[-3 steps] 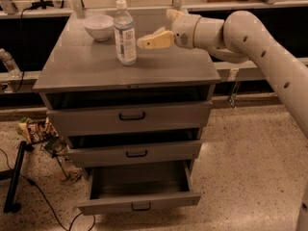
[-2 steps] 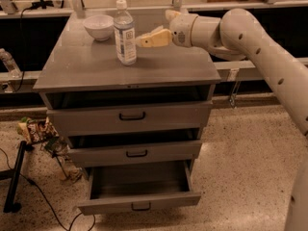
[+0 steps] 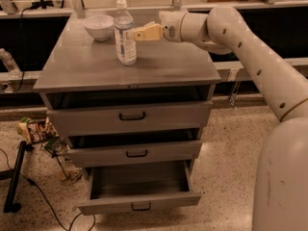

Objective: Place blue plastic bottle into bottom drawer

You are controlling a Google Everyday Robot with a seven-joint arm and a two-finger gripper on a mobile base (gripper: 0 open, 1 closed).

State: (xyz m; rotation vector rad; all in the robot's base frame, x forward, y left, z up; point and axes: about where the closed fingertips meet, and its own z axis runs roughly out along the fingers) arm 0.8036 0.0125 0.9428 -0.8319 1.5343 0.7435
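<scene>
Over the cabinet top (image 3: 168, 66), the claw (image 3: 138, 33) is just beside the blue plastic bottle (image 3: 125, 35); its spread unclear.

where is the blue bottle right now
In the camera view the bottle stands upright on the cabinet top, left of centre, just right of the bowl; the gripper is at its right side.

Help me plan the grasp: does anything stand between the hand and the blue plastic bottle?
Nothing visible does. The hand sits just right of the blue plastic bottle on the cabinet top; the white bowl stands behind and left of the bottle.
</scene>
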